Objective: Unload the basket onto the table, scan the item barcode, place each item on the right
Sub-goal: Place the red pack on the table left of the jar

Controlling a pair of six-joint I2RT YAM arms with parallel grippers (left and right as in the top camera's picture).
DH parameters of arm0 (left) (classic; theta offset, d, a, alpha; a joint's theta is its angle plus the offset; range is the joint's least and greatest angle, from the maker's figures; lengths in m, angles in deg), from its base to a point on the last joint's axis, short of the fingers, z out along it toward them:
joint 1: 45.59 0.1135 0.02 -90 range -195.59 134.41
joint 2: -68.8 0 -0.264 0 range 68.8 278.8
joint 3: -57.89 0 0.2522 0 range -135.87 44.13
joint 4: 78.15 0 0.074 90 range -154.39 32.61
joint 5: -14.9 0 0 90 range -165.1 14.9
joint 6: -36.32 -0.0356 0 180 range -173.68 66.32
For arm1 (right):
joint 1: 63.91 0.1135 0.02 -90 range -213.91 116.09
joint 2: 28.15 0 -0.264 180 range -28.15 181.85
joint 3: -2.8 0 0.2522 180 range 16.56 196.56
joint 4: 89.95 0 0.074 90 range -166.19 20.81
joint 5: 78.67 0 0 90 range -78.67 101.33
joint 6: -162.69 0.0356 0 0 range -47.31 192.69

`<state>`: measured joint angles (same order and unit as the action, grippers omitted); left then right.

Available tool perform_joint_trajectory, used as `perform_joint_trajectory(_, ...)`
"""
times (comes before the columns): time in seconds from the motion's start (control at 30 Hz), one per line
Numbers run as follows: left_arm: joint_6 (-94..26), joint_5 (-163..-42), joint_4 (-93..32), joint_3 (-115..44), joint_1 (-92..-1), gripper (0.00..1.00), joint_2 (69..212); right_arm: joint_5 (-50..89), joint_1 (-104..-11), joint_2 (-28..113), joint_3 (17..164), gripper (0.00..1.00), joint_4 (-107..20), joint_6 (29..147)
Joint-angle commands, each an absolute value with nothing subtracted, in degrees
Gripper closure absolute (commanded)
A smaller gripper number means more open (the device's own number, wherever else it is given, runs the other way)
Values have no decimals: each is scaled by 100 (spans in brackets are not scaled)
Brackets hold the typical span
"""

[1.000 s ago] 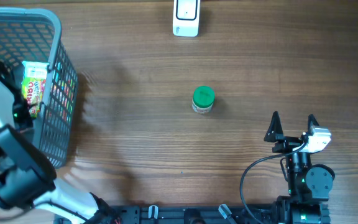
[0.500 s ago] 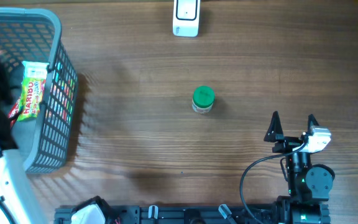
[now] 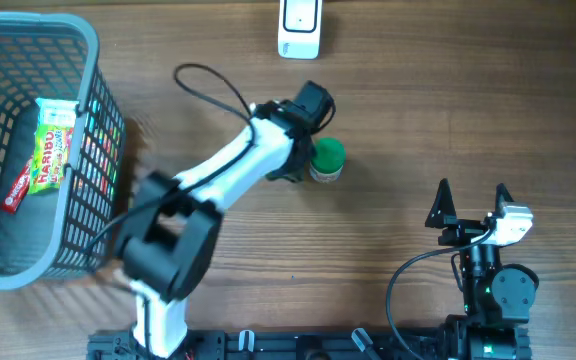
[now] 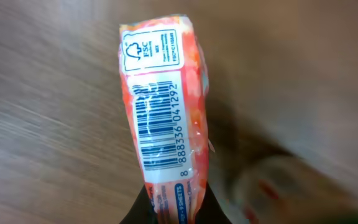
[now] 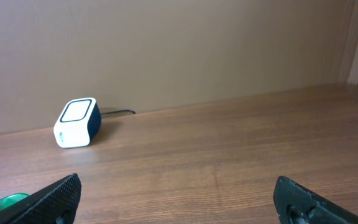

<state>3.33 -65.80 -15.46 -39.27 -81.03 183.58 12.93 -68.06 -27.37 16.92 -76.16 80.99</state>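
One packet (image 4: 166, 106), barcode (image 4: 157, 134) showing, pinched tight in left gripper (image 4: 171, 210); jar (image 3: 327, 160) just beside; right gripper (image 3: 472, 198) spread wide, empty; scanner (image 5: 77, 122) well ahead.

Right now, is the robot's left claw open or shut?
Shut. In the left wrist view the left gripper pinches the lower end of the orange packet, whose barcode faces the camera.
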Motion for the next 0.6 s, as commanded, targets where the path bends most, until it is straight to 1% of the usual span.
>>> perform_joint_trajectory(0.0, 574, -6759, -1500, -3909, -8149, 96, 18964, 1263, -6788, -2772, 1685, 0, -7635, 8031)
perform_joint_trajectory(0.03, 572, -6755, -1489, -3909, -8149, 96, 18959, 1263, -6788, -2772, 1685, 0, -7635, 8033)
perform_joint_trajectory(0.07, 541, -6757, -1481, -3914, -8138, 88, 18841, 1263, -6788, -2772, 1685, 0, -7635, 8035)
perform_joint_trajectory(0.1, 506, -6755, -1457, -3916, -8134, 77, 18662, 1263, -6788, -2772, 1685, 0, -7635, 8033)
perform_joint_trajectory(0.13, 504, -6753, -1428, -3916, -8134, 52, 18483, 1263, -6788, -2772, 1685, 0, -7635, 8033)
perform_joint_trajectory(0.17, 504, -6720, -1376, -3916, -8134, 33, 18124, 1263, -6788, -2772, 1685, 0, -7635, 8033)
perform_joint_trajectory(0.2, 497, -6641, -1326, -3916, -8134, 0, 17720, 1263, -6788, -2772, 1685, 1, -7635, 8035)
perform_joint_trajectory(0.33, -102, -6169, -1286, -4021, -8132, 0, 15746, 1263, -6788, -2772, 1685, 0, -7635, 8033)
perform_joint_trajectory(0.4, -346, -5551, -1299, -4110, -8132, 0, 14833, 1263, -6788, -2772, 1685, 0, -7635, 8035)
perform_joint_trajectory(0.43, -379, -5430, -1297, -4108, -8097, 0, 14426, 1263, -6788, -2772, 1685, 0, -7635, 8033)
perform_joint_trajectory(0.47, -377, -5492, -1264, -4108, -8057, 6, 14166, 1263, -6788, -2772, 1685, 0, -7635, 8033)
perform_joint_trajectory(0.5, -377, -5544, -1238, -4108, -8047, 30, 14085, 1263, -6788, -2772, 1685, 0, -7635, 8035)
perform_joint_trajectory(0.53, -377, -5756, -1177, -4106, -8049, 76, 14105, 1263, -6788, -2772, 1685, 0, -7635, 8033)
perform_joint_trajectory(0.57, -377, -5986, -1135, -4101, -8053, 96, 14275, 1263, -6788, -2772, 1685, 0, -7635, 8033)
